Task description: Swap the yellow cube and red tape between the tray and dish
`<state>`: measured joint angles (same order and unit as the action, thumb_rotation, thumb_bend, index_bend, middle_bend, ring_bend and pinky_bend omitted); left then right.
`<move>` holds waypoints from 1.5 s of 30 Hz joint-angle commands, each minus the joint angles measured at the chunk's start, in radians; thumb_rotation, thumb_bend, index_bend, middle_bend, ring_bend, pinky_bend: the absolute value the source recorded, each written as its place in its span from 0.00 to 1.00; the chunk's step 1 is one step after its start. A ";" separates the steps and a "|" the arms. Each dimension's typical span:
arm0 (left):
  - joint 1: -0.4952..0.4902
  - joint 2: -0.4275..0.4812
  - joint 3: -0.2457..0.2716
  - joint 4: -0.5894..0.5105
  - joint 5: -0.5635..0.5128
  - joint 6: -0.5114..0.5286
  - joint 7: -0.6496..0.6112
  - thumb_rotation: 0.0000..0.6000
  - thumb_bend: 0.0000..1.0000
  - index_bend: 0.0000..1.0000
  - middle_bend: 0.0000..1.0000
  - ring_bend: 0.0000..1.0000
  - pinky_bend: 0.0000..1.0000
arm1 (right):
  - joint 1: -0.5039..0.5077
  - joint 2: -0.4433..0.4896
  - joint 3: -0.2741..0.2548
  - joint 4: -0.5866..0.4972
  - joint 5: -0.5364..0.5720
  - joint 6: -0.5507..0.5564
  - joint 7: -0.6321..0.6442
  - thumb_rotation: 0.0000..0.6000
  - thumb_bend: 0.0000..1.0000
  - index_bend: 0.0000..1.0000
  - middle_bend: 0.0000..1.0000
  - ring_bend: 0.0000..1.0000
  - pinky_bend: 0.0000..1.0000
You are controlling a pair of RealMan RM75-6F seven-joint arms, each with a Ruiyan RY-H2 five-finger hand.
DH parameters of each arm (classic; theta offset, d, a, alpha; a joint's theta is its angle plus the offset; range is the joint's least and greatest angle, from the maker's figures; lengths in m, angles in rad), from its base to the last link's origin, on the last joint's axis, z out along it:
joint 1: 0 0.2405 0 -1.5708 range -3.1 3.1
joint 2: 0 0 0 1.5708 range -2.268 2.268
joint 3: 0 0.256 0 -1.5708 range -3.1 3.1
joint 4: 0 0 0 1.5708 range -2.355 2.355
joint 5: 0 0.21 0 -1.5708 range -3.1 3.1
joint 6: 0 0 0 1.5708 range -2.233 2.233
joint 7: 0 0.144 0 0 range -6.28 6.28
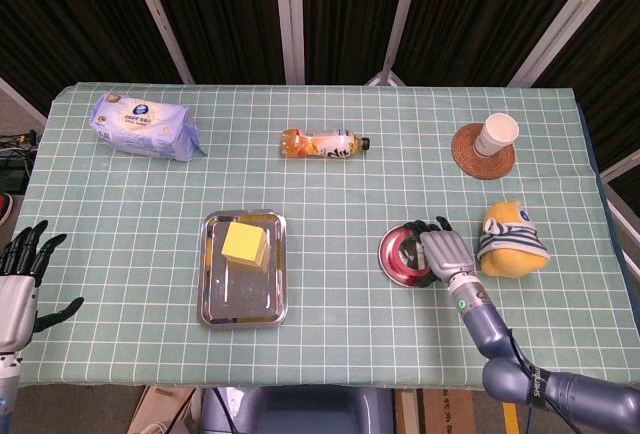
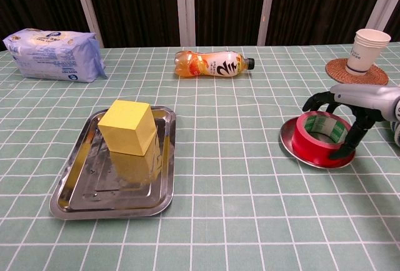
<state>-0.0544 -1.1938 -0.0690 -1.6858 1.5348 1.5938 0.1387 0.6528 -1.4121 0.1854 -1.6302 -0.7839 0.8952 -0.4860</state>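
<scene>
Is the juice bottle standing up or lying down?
Lying down. The juice bottle rests on its side on the tablecloth, black cap pointing toward the paper cup.

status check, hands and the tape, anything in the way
Right hand over red tape in dish, fingers spread around it, grip unclear. Left hand open, idle. Yellow cube in tray. Nothing blocking.

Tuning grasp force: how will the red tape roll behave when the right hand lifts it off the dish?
The red tape looks like a rigid ring, so probably stiff and light. Lying flat in the dish, it shouldn't roll unless tipped on edge. Its glossy side may slip under the right hand; the shallow dish could shift.
</scene>
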 commanded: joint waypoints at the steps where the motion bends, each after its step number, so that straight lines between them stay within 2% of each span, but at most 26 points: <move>1: 0.001 -0.001 -0.001 0.000 0.000 0.002 -0.001 1.00 0.07 0.16 0.00 0.00 0.11 | 0.008 -0.022 -0.008 0.026 -0.009 0.010 0.008 1.00 0.07 0.29 0.27 0.32 0.03; 5: 0.002 -0.001 -0.005 0.000 -0.006 0.004 -0.007 1.00 0.07 0.16 0.00 0.00 0.12 | 0.013 -0.048 -0.013 0.059 -0.031 0.029 0.016 1.00 0.09 0.39 0.34 0.40 0.09; 8: 0.002 0.000 -0.006 -0.001 -0.009 0.005 -0.011 1.00 0.06 0.16 0.00 0.00 0.12 | 0.009 -0.062 -0.012 0.076 -0.063 0.054 0.034 1.00 0.11 0.44 0.37 0.42 0.10; 15: 0.002 0.001 -0.005 -0.001 -0.008 0.004 -0.016 1.00 0.06 0.16 0.00 0.00 0.12 | 0.021 -0.025 0.025 0.013 -0.110 0.095 0.051 1.00 0.11 0.44 0.37 0.43 0.10; 19: -0.001 0.002 -0.010 0.001 -0.020 -0.004 -0.019 1.00 0.06 0.16 0.00 0.00 0.12 | 0.077 -0.015 0.063 -0.035 -0.076 0.089 -0.012 1.00 0.11 0.44 0.37 0.43 0.10; 23: -0.004 0.005 -0.019 0.003 -0.041 -0.015 -0.027 1.00 0.06 0.16 0.00 0.00 0.12 | 0.149 -0.054 0.107 -0.040 -0.007 0.074 -0.061 1.00 0.11 0.44 0.37 0.43 0.10; 27: -0.009 0.011 -0.026 0.006 -0.057 -0.026 -0.042 1.00 0.07 0.16 0.00 0.00 0.12 | 0.249 -0.142 0.138 0.033 0.095 0.033 -0.114 1.00 0.11 0.44 0.37 0.43 0.10; 32: -0.010 0.014 -0.032 0.011 -0.075 -0.033 -0.048 1.00 0.07 0.16 0.00 0.00 0.12 | 0.337 -0.246 0.156 0.164 0.171 -0.004 -0.132 1.00 0.11 0.44 0.37 0.43 0.10; 39: -0.012 0.021 -0.039 0.016 -0.095 -0.044 -0.065 1.00 0.07 0.16 0.00 0.00 0.12 | 0.371 -0.315 0.119 0.290 0.218 -0.031 -0.134 1.00 0.11 0.44 0.37 0.43 0.10; 42: -0.010 0.024 -0.037 0.013 -0.087 -0.036 -0.069 1.00 0.07 0.16 0.00 0.00 0.12 | 0.368 -0.328 0.100 0.318 0.226 -0.042 -0.129 1.00 0.11 0.38 0.33 0.36 0.06; 45: -0.007 0.026 -0.035 0.012 -0.079 -0.030 -0.077 1.00 0.07 0.16 0.00 0.00 0.12 | 0.362 -0.321 0.079 0.315 0.252 -0.089 -0.118 1.00 0.08 0.14 0.10 0.12 0.00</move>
<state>-0.0622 -1.1684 -0.1046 -1.6733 1.4554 1.5634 0.0620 1.0177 -1.7351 0.2794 -1.3140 -0.5487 0.8324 -0.6111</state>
